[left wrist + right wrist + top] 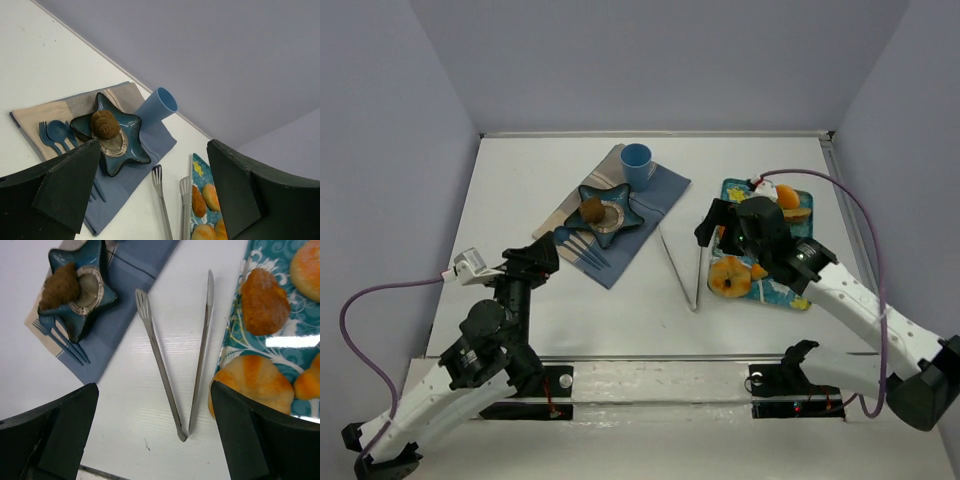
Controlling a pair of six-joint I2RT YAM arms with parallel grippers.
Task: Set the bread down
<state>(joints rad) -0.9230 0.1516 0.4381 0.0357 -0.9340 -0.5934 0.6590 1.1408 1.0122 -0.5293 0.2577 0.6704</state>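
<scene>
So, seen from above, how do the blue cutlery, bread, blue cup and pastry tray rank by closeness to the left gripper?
From the left gripper:
1. Blue cutlery, right beside it.
2. Bread, in the star dish.
3. Blue cup, beyond the dish.
4. Pastry tray, far right.

We take this for a robotics lab: bare lilac walls (660,60) box in a white surface (520,190), with a cabled left arm (490,330) and right arm (850,295) bolted at its edge.
</scene>
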